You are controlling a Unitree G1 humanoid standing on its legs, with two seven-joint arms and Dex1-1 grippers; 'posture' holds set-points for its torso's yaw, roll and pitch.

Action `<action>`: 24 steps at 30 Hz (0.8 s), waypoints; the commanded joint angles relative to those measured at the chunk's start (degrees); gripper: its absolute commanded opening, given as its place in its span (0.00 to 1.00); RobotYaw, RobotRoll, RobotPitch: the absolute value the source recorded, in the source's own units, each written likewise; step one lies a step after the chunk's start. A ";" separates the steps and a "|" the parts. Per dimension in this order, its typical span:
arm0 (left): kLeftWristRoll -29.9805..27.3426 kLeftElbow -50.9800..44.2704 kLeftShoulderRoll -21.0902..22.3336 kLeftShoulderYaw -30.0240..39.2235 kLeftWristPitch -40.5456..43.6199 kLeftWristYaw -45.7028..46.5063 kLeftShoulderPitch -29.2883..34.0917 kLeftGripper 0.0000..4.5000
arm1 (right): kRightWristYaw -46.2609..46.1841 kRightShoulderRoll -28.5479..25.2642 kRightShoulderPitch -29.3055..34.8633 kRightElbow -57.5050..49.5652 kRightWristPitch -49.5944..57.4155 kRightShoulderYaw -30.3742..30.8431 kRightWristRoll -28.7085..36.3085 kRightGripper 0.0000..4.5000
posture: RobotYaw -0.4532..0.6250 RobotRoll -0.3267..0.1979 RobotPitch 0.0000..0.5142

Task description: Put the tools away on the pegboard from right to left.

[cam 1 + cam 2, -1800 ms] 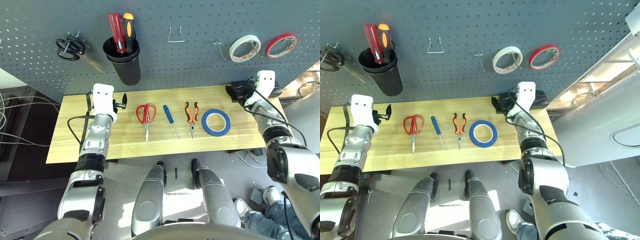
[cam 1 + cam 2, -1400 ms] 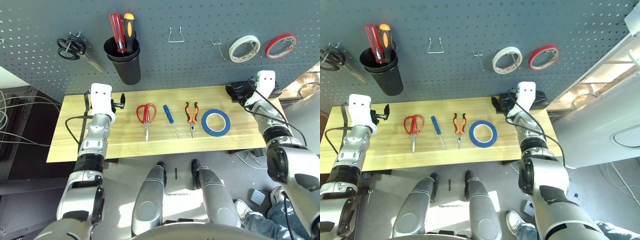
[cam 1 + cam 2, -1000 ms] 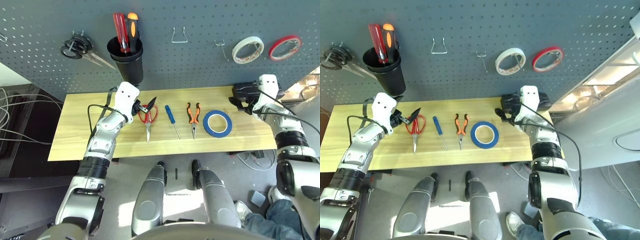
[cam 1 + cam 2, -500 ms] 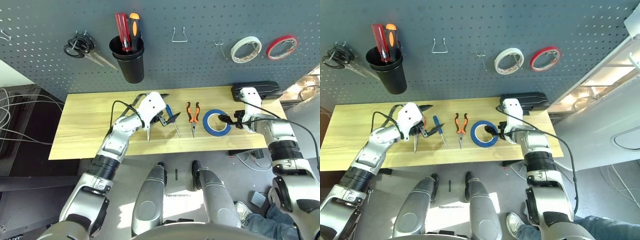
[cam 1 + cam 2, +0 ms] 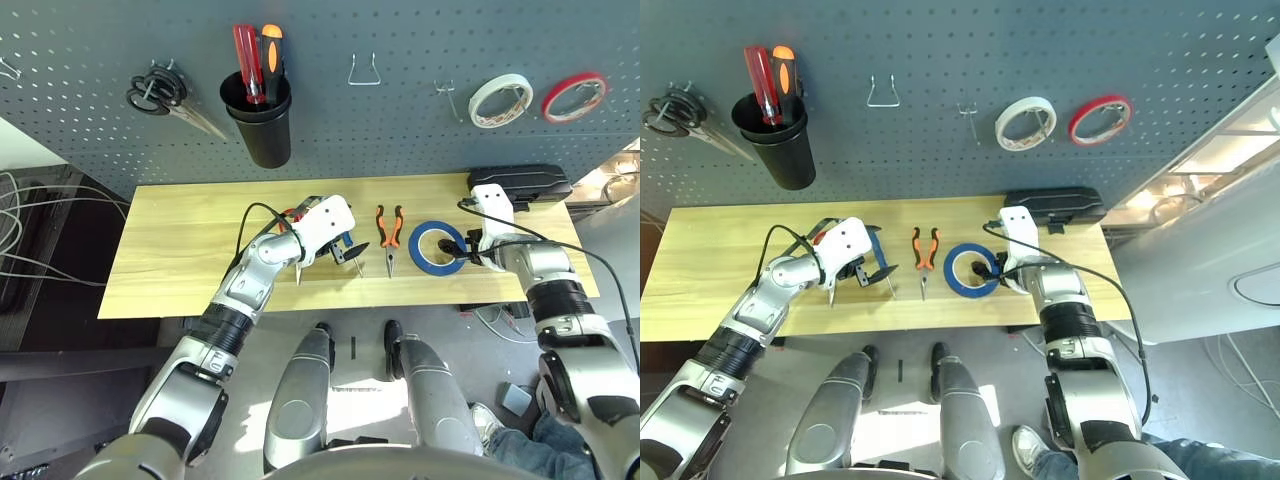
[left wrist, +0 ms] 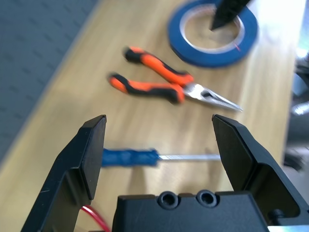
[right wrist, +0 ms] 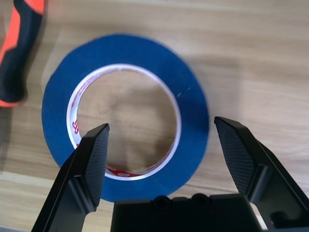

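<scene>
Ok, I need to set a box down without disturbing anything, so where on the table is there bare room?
The widest bare stretch is the table's left end, left of the left gripper. The middle is crowded: scissors, screwdriver, pliers, blue tape roll under the right gripper, and a black case behind.

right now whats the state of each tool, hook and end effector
blue tape: flat on the table, ungrasped
pliers: flat on the table, handles slightly apart
blue screwdriver: flat on the table
red scissors: on the table, partly under the left arm
left end effector: open, over the blue screwdriver
right end effector: open, over the blue tape
wire hook: bare
cup: holds two screwdrivers
</scene>
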 commanded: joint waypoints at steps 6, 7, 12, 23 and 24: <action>1.57 -2.38 0.28 -1.84 2.57 -1.11 2.70 1.00 | -0.93 0.36 2.29 0.40 3.54 0.62 -0.83 0.91 | 0.59 0.62 0.79; 1.53 -2.34 0.19 -1.79 2.58 -1.08 2.65 1.00 | -1.11 0.38 2.28 0.37 3.64 0.56 -0.88 0.87 | 0.59 0.62 0.79; 1.07 -1.36 -0.80 -0.91 1.35 0.04 1.72 1.00 | -1.83 -0.03 2.22 -0.47 3.46 -0.16 -1.20 0.51 | 0.58 0.62 0.77; -3.60 -0.36 -3.19 7.28 -5.32 6.45 0.67 1.00 | -1.44 -1.56 12.29 -22.96 -11.02 0.11 -2.31 0.16 | 0.56 0.62 0.71; -4.28 -0.62 -3.24 8.01 -6.40 6.72 0.78 1.00 | -1.50 -1.54 13.59 -25.39 -12.81 0.11 -2.36 0.16 | 0.56 0.62 0.70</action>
